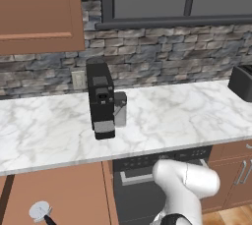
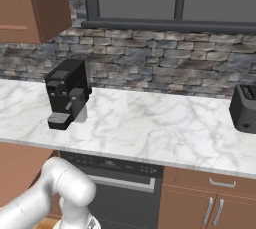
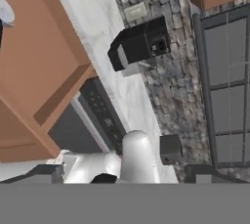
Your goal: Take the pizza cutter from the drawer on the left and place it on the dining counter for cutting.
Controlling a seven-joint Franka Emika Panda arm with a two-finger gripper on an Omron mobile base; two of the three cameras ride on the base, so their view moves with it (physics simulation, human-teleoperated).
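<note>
Pincer (image 3: 125,175): spread wide, nothing held. Pizza cutter (image 1: 40,211): lodged in the open drawer (image 1: 64,189), well apart from the pincer, off to one side. Risk: the drawer wall could be struck on approach, or the cutter knocked aside.

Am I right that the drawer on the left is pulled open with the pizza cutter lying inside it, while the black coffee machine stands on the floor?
Not quite: the coffee machine stands on the marble worktop, as the left base view shows. The drawer is indeed open with the pizza cutter inside.
</note>
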